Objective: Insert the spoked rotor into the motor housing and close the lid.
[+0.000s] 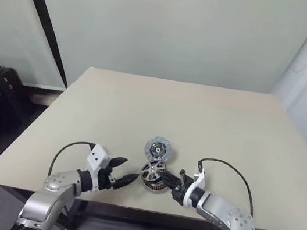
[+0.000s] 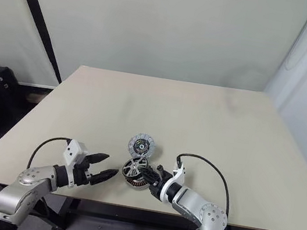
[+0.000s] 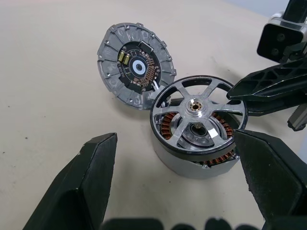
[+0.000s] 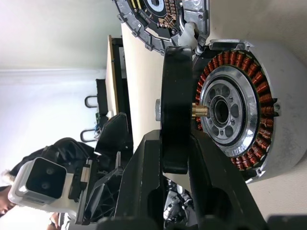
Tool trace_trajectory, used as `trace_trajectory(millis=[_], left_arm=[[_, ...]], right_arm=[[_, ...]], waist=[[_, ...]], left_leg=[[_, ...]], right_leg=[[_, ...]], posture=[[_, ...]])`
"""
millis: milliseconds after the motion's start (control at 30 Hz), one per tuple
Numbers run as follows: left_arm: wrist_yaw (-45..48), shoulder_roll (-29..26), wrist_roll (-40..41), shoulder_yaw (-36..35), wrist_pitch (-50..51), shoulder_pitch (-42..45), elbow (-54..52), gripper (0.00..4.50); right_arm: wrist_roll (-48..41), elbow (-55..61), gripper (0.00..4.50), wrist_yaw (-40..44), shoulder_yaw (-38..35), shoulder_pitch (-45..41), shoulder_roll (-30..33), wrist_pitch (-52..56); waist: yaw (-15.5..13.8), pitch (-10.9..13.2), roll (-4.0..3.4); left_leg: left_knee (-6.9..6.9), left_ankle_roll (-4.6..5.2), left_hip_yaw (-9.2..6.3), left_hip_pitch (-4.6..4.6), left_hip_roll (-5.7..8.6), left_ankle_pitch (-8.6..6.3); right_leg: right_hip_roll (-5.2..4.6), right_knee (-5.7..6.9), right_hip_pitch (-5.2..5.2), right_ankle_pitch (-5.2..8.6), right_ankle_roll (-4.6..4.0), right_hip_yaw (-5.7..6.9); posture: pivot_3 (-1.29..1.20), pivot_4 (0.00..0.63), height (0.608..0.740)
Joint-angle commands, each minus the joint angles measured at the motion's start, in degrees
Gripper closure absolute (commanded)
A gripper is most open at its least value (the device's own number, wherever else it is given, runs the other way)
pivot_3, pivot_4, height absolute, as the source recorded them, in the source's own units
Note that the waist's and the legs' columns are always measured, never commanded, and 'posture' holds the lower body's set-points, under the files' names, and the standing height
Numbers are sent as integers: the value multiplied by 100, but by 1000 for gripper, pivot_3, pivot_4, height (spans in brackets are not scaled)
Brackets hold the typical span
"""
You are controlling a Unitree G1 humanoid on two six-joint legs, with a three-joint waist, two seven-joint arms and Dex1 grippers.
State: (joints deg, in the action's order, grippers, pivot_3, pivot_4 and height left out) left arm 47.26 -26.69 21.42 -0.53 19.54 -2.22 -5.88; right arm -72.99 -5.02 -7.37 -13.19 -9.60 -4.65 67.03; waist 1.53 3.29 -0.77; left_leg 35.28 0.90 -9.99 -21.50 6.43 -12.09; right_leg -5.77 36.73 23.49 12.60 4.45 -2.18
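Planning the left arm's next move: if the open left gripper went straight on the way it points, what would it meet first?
Probably the round silver motor housing with copper windings, straight ahead of the left gripper, under the black-rimmed spoked rotor that the right gripper holds.

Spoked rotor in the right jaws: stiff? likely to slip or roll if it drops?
The spoked rotor looks like rigid metal, so it probably won't flex in the right gripper, which pinches only its thin black rim; that grip may let it pivot. Being round, it would likely roll if dropped on edge beside the motor housing.

The spoked rotor [image 4: 173, 103] hid part of the motor housing [image 4: 249, 105], and the lid [image 4: 163, 19] was cut off.
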Motion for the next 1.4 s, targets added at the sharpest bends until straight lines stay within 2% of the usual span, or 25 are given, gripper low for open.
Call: trace_trajectory(millis=[33,533,567,600,667,700,767,1067,1233,1400], left_arm=[[50,-13,30,-3,-81,99,-20,365],[71,14,15,17,-88,127,6,365],[71,18,14,18,-91,128,8,365],[70,21,14,20,-93,126,6,365],[68,23,12,21,-92,125,1,365],[65,27,10,23,-93,126,0,365],[59,36,9,28,-94,125,-3,365],[51,57,7,33,-83,124,-5,365],[55,71,3,51,-84,148,17,365],[48,71,9,65,-82,158,19,365]], right_arm=[[-29,75,4126,16,-58,17,-36,-32],[-175,152,4126,46,-144,73,49,16],[-150,170,3401,37,-137,78,55,-1],[-151,179,3240,93,-119,77,81,15],[-156,208,2618,85,-113,85,84,6],[-169,224,2036,71,-119,85,81,-7],[-220,282,1709,28,-159,77,68,-36],[-210,1054,1709,361,-57,-9,367,-149],[-310,1145,1709,342,141,-146,195,-198],[51,999,1709,241,490,-227,-8,-262]], waist=[[0,0,0],[-15,-4,-2],[-15,-4,-2],[-13,-4,-2],[-8,-4,-2],[-2,-4,-1],[9,-5,-2],[2,-5,-1],[16,-5,-1],[14,-6,-1]], left_leg=[[0,0,1,0,0,0],[1,0,-1,0,4,0],[1,0,-1,0,4,0],[1,0,-2,0,3,0],[1,0,-1,-2,3,0],[1,1,0,-1,2,0],[1,0,2,0,-3,0],[2,1,1,-2,-2,1],[3,0,3,0,-5,0],[2,0,2,-1,-5,0]], right_leg=[[0,0,0,0,0,0],[-2,-1,-1,0,0,0],[-2,-1,-1,0,0,0],[-1,-1,-1,0,0,0],[-1,0,-2,0,0,-1],[-1,0,-2,0,0,-1],[1,2,-2,0,0,0],[1,1,-2,0,0,-1],[1,2,-3,0,0,0],[2,3,0,0,0,0]], posture=[[0,0,740],[0,0,740],[0,0,740],[0,0,740],[0,0,740],[0,0,740],[0,0,740],[0,0,740],[0,0,740],[0,0,740]])
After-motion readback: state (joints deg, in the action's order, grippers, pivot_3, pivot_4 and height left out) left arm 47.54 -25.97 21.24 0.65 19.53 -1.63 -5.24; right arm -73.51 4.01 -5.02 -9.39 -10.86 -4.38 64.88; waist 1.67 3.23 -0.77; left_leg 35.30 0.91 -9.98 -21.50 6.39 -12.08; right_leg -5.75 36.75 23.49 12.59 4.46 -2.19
